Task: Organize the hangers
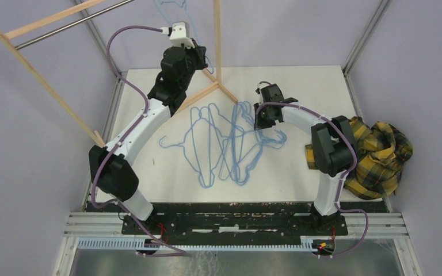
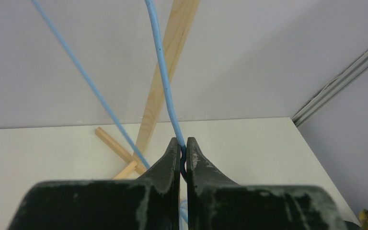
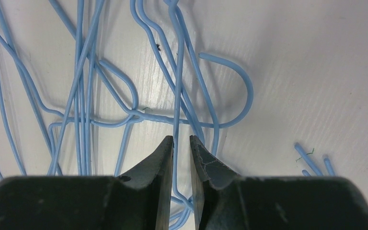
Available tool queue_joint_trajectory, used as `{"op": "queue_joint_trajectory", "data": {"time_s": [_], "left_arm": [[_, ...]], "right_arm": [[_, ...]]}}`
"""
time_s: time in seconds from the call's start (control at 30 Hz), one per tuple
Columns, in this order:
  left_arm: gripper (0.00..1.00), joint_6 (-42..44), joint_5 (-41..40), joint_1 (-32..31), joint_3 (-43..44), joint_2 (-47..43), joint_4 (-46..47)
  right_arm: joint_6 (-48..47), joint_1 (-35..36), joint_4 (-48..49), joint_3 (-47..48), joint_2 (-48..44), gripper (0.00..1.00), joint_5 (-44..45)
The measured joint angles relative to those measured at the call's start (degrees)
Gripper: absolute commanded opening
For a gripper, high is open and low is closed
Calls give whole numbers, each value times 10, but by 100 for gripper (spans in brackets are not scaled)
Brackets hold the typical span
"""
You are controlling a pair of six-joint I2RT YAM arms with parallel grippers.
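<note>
On the left wrist camera, my left claw (image 2: pixel 183 149) is pressed together on the thin blue wire of one hanger (image 2: pixel 165 81). The wire rises from the tips, passing in front of the rack's wooden post (image 2: pixel 172 52).

On the right wrist camera, the right claw (image 3: pixel 181 143) is only narrowly parted, low over the tangled heap of hangers (image 3: pixel 148 117) lying on the white table (image 3: pixel 316 72). One wire runs through the gap, which is wider than the wire. I cannot tell whether either pad touches it.

From above, the left arm is stretched far forward and raised beside the rack, next to its wooden post. The right arm bends inward, its wrist down at the heap's far right side. A yellow checked cloth (image 1: pixel 380 152) sits at the table's right edge.
</note>
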Motion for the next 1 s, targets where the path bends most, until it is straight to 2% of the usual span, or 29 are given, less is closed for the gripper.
{"op": "queue_joint_trajectory", "data": {"time_s": [0.4,0.77,1.0], "left_arm": [[3,-5,81,3,132,112,-45],[3,-4,102,-3,178,130,-88],[3,-3,123,-11,309,199,-169]], "right_arm": [[0,-22,6,0,8,27,0],[2,-31,11,0,19,27,-9],[3,-33,14,0,23,27,-13]]}}
